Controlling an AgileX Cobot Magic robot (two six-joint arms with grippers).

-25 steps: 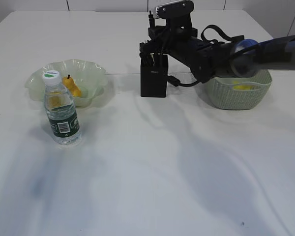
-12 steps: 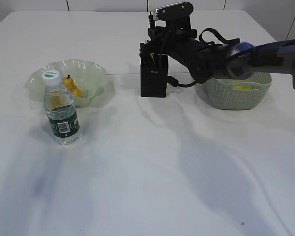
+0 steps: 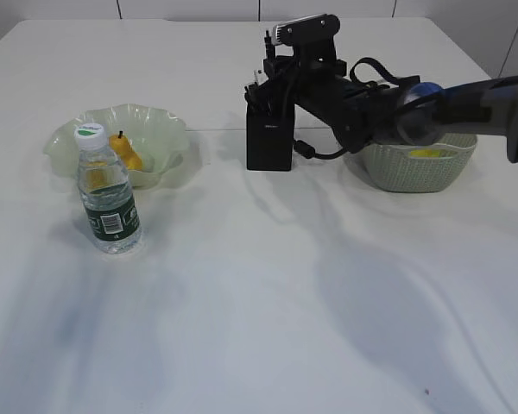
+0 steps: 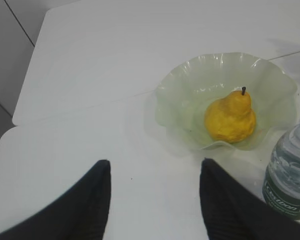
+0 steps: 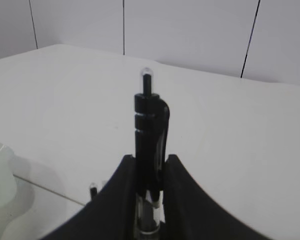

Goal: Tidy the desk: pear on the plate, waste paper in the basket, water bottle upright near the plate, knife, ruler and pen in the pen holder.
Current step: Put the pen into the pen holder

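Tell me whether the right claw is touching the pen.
Touching. The right wrist view shows the right claw with both fingers pressed against the black pen, its clip end sticking up between them, no gap visible.

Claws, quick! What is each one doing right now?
Left claw: open, holding nothing.
Right claw: closed on a black pen, above the pen holder.
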